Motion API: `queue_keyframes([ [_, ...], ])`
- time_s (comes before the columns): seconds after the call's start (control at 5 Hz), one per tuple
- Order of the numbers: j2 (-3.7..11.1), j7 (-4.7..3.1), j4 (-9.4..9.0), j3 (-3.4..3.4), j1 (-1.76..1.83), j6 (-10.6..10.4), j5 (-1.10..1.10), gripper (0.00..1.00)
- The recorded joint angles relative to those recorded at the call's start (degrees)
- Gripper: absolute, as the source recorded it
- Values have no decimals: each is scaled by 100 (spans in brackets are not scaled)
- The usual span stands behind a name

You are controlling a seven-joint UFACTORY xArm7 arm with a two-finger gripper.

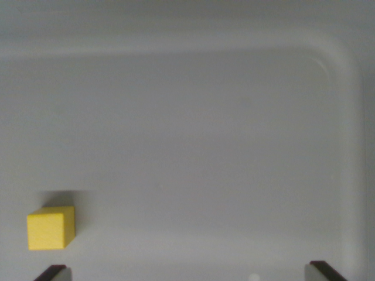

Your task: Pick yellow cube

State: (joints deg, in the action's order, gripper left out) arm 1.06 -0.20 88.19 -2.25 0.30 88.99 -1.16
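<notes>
Just above the left fingertip (53, 272), yellow cube (51, 228) on grey tray (234, 146), hand (187, 272) spread wide, empty

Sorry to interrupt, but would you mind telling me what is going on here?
A robot arm is looking down through its wrist camera into a pale grey tray. A yellow cube sits alone at the wrist view's lower left. The claw is open, with only its two dark fingertips showing at the bottom edge. The cube lies just above the left fingertip, not between them, so nothing is grasped yet.
</notes>
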Motion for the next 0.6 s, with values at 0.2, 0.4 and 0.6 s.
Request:
queue_keyframes([
  [0.2,9,7,-23,8,4,-30,2,0],
  [0.4,9,7,-23,8,4,-30,2,0],
  [0.6,29,22,-73,24,14,-95,7,0],
])
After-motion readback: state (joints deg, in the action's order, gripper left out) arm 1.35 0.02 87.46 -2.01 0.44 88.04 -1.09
